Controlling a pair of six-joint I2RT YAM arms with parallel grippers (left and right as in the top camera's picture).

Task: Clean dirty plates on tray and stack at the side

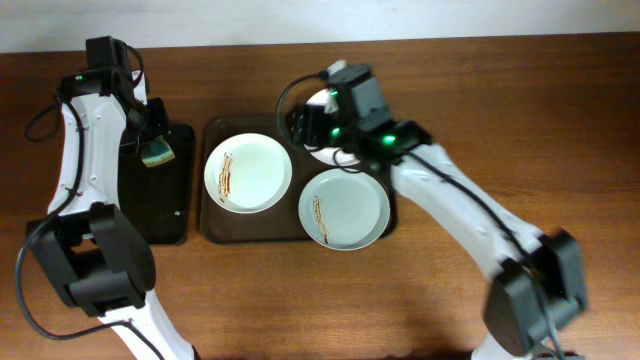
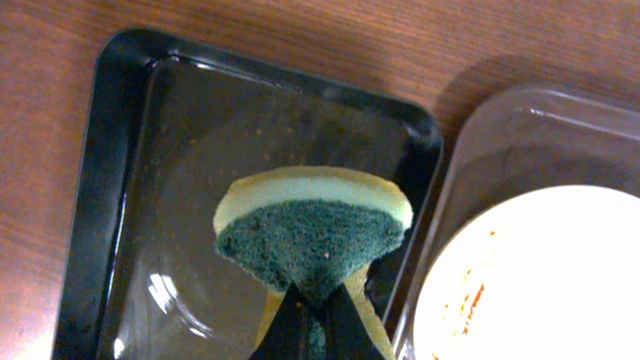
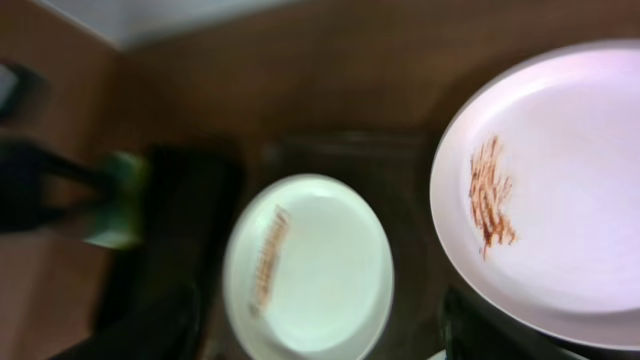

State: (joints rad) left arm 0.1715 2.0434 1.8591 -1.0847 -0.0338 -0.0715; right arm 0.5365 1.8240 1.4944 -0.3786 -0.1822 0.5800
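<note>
In the overhead view the dark-brown tray (image 1: 216, 228) holds three plates. A white plate (image 1: 248, 172) with a brown streak lies at its left. A pale blue-green plate (image 1: 343, 208), also streaked, lies at the front right. A third, white plate (image 1: 320, 99) at the back right is mostly hidden under my right gripper (image 1: 306, 126). The right wrist view shows that streaked plate (image 3: 560, 190) close by and the left white plate (image 3: 308, 265) below my right gripper (image 3: 315, 335), which is open and empty. My left gripper (image 2: 320, 322) is shut on a green and yellow sponge (image 2: 312, 235), held above a black tray.
The smaller black tray (image 1: 165, 215) lies left of the brown tray; its wet floor (image 2: 180, 150) shows under the sponge. The brown tray's rim (image 2: 500, 130) and the streaked white plate (image 2: 540, 280) are at the right of the left wrist view. Bare wooden table surrounds both trays.
</note>
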